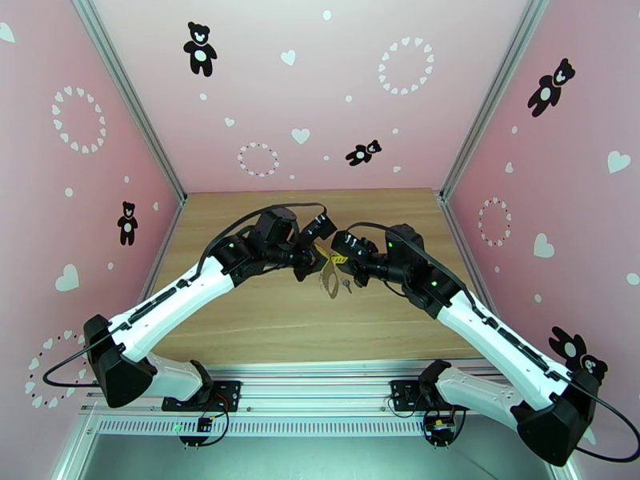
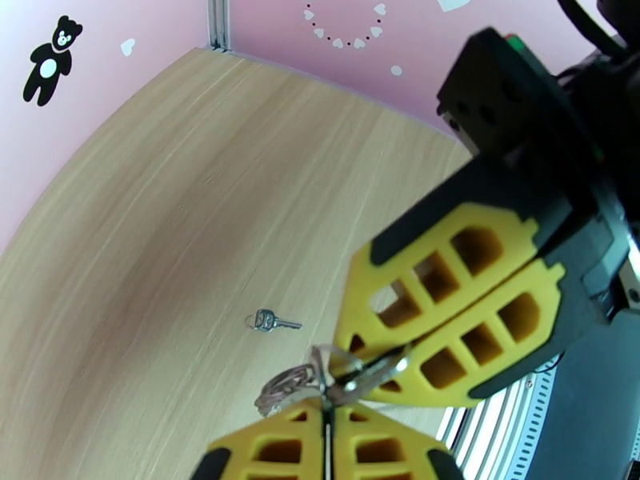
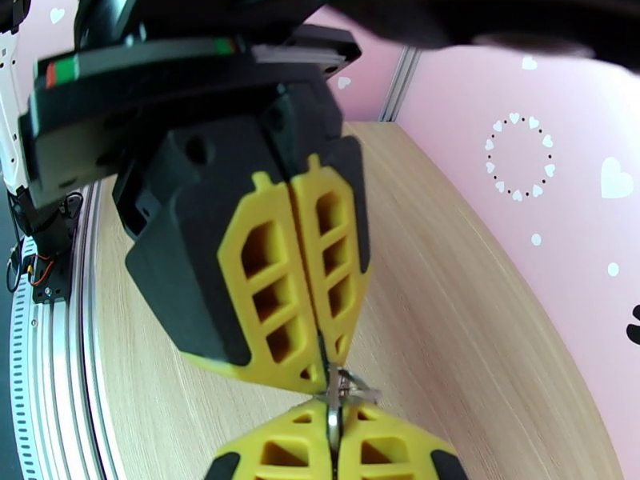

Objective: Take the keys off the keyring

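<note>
Bench [image 1: 264, 330] of pale wood grain carries the work, inside pink walls. Two white-and-black arms reach in from the near edge and meet over its middle, tip to tip.

The left gripper [image 2: 325, 405], with yellow ribbed fingers, is pinched tight on the small oval pinkish-grey keyring [image 2: 284, 386]. The loop and its short silvery chain hang to one side of the fingertips, above the bench. The right gripper [image 2: 362, 366] is likewise closed narrow, nipping a thin silvery metal piece that sticks out where the two grippers touch. This is probably the second key [image 2: 382, 366], though it is too small to be sure.

One tiny silvery loose key [image 2: 272, 320], round-headed and short-shafted, lies flat on the wood near the grippers, apart from the ring.

Judged from this, one key is off and the step in hand is freeing the other. The next move calls for the left gripper to hold the ring steady while the right works its piece along and out through the ring's opening. That means a small twist rather than a straight pull, since both grips are at the very fingertips and could slip.
</note>
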Robot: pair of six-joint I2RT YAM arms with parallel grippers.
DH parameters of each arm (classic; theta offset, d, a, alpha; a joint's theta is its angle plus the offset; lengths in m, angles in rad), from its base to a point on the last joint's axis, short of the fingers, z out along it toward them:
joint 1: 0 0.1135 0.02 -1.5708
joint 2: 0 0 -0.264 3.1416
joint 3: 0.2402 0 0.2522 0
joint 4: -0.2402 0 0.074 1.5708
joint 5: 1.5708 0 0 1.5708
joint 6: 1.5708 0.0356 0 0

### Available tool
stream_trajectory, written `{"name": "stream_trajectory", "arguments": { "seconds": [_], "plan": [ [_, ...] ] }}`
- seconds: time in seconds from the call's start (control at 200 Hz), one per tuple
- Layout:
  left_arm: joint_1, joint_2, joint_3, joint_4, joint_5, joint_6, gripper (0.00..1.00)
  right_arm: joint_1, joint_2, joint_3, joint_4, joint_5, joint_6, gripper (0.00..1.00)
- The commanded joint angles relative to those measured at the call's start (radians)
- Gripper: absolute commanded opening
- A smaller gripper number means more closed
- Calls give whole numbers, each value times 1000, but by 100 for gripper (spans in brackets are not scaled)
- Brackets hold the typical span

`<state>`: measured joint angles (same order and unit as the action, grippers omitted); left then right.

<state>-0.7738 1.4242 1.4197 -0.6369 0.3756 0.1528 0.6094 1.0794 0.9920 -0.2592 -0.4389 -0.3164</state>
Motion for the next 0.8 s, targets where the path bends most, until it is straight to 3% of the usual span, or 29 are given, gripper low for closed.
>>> {"name": "stream_trajectory", "arguments": {
  "seconds": [0.0,0.095,0.38,0.631,0.796],
  "plan": [
    [5,-33,34,12,53,-26,13,4,14,55,-49,-3,-1,3],
    [5,-77,-10,54,69,-37,23,4,18,83,-99,-9,5,4],
    [7,-158,-120,138,-1,-83,28,4,8,142,-211,31,56,4],
    [7,-260,-421,539,-71,-153,33,4,15,183,-290,34,91,3],
    [5,-269,-576,839,15,-128,37,-1,27,206,-313,31,143,1]
  ]
}}
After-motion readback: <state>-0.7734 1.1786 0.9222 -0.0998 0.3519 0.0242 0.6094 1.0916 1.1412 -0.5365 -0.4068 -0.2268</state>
